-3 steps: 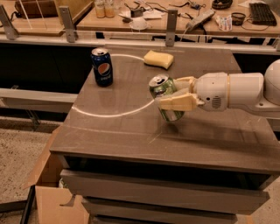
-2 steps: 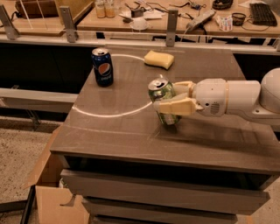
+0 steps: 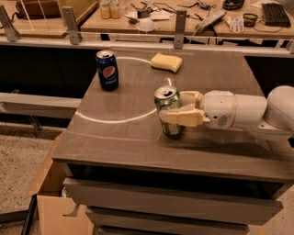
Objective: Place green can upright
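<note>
The green can (image 3: 168, 110) stands upright on the grey tabletop (image 3: 119, 137), near the middle, its silver pull-tab top facing up. My gripper (image 3: 180, 109) reaches in from the right. Its cream fingers (image 3: 183, 118) sit on either side of the can and are opening around its body. The white arm (image 3: 243, 110) extends off to the right edge.
A dark blue Pepsi can (image 3: 107, 69) stands upright at the back left. A yellow sponge (image 3: 166, 62) lies at the back centre. A white curved line (image 3: 124, 118) crosses the tabletop. A cardboard box (image 3: 50, 211) sits on the floor at lower left. A cluttered desk (image 3: 151, 13) runs behind.
The gripper has moved slightly left and down with the can, which now stands on the tabletop.
</note>
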`<state>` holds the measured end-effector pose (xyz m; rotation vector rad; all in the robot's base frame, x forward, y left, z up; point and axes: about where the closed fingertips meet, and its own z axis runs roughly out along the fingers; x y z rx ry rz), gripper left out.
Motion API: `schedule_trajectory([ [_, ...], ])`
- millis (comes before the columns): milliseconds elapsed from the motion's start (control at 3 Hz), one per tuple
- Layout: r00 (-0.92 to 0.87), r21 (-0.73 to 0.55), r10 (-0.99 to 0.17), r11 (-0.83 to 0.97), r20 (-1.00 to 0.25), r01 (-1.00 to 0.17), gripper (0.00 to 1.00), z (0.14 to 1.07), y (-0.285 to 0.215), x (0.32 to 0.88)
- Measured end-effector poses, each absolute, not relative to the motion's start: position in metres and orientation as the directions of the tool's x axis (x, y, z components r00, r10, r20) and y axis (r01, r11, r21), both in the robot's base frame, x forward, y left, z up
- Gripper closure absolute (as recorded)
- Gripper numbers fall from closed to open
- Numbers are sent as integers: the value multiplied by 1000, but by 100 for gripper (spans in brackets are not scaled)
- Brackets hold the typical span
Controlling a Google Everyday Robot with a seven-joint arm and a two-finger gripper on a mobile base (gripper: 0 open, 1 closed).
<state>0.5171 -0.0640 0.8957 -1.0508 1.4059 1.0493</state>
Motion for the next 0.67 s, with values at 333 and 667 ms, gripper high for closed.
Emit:
schedule_trajectory([
  [333,-60,57,-9,212,-998,-976,35,893,-64,515],
  [667,-52,53,10,201,-999,-978,12,891,-65,514],
])
